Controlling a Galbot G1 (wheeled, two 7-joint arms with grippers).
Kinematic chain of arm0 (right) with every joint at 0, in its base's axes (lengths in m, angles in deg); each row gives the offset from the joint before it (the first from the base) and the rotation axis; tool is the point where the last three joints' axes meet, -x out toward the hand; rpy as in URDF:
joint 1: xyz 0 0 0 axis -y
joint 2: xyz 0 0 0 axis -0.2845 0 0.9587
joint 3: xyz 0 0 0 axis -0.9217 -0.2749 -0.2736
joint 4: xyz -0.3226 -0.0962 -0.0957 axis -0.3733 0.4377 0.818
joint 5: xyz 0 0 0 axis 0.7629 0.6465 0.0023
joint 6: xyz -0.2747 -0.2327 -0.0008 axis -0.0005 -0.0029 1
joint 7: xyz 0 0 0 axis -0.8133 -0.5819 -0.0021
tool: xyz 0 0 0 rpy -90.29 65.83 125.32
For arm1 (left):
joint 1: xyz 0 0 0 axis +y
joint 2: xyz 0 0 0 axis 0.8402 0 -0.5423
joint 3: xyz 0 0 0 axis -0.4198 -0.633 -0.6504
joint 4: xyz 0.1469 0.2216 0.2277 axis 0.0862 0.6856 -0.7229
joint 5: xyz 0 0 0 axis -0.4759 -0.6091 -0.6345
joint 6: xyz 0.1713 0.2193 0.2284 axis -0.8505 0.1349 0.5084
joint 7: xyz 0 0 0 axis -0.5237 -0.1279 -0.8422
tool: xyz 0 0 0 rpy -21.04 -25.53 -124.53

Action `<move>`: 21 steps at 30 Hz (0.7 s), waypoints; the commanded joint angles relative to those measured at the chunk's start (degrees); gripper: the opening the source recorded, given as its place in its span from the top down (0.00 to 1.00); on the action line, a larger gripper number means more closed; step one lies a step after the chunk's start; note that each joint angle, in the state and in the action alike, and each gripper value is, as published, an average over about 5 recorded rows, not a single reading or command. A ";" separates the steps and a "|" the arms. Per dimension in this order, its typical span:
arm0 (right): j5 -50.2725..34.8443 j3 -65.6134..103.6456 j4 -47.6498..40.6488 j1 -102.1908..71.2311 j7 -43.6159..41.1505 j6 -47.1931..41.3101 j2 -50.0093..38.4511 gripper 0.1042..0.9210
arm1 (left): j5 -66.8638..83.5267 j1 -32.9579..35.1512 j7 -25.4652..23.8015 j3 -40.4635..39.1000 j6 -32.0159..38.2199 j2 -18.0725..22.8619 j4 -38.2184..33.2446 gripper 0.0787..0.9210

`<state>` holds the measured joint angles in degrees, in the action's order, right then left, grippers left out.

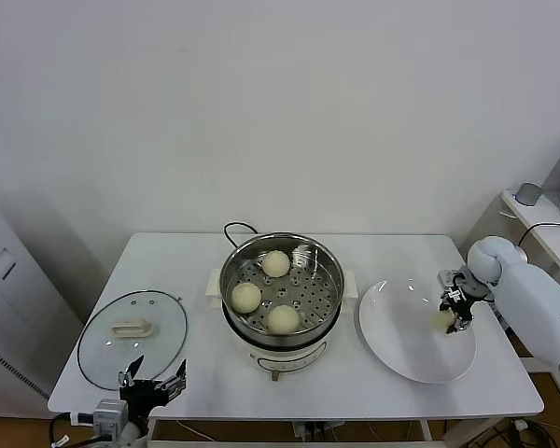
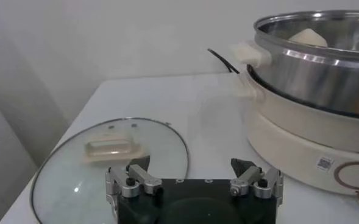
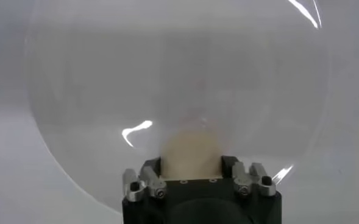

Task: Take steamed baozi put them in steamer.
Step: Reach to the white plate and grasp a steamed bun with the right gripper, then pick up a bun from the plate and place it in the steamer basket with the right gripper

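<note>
Three steamed baozi [image 1: 275, 263] [image 1: 246, 297] [image 1: 283, 319] lie on the perforated tray of the steel steamer [image 1: 329, 264] at the table's centre. Another cream baozi [image 1: 444, 319] sits on the white plate [image 1: 401, 327] to the right. My right gripper [image 1: 453, 313] reaches down onto it. In the right wrist view the black fingers stand at both sides of that baozi [image 3: 190, 149], and the right gripper [image 3: 190, 163] is closing on it, low over the plate [image 3: 167, 79]. My left gripper [image 1: 152, 383] waits open at the table's front left, holding nothing.
A round glass lid [image 1: 131, 336] with a cream handle lies flat at the left, just beyond the left gripper [image 2: 191, 167]. The steamer [image 2: 313, 67] stands on a cream electric base with a black cord behind. A side table stands at the far right.
</note>
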<state>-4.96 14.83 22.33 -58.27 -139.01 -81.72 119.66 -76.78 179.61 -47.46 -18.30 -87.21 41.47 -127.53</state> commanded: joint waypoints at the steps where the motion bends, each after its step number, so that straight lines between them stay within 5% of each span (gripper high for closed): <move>1: -7.86 -6.11 5.94 5.12 -1.00 -4.60 -4.65 0.60 | -0.49 -0.32 0.12 -0.33 0.11 2.80 0.23 0.12; 10: -33.95 -34.12 18.22 30.52 -0.81 -19.51 -10.05 0.63 | -1.37 -0.62 0.22 -0.13 -0.03 2.45 -0.63 0.12; 21: -55.34 -53.50 23.59 50.01 2.78 -30.58 2.90 0.63 | -4.24 -0.25 0.57 -0.74 0.25 2.79 -2.22 0.12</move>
<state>-39.01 -19.01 39.41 -27.05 -138.11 -101.37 115.32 -79.35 179.17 -47.01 -18.44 -87.11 41.46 -128.81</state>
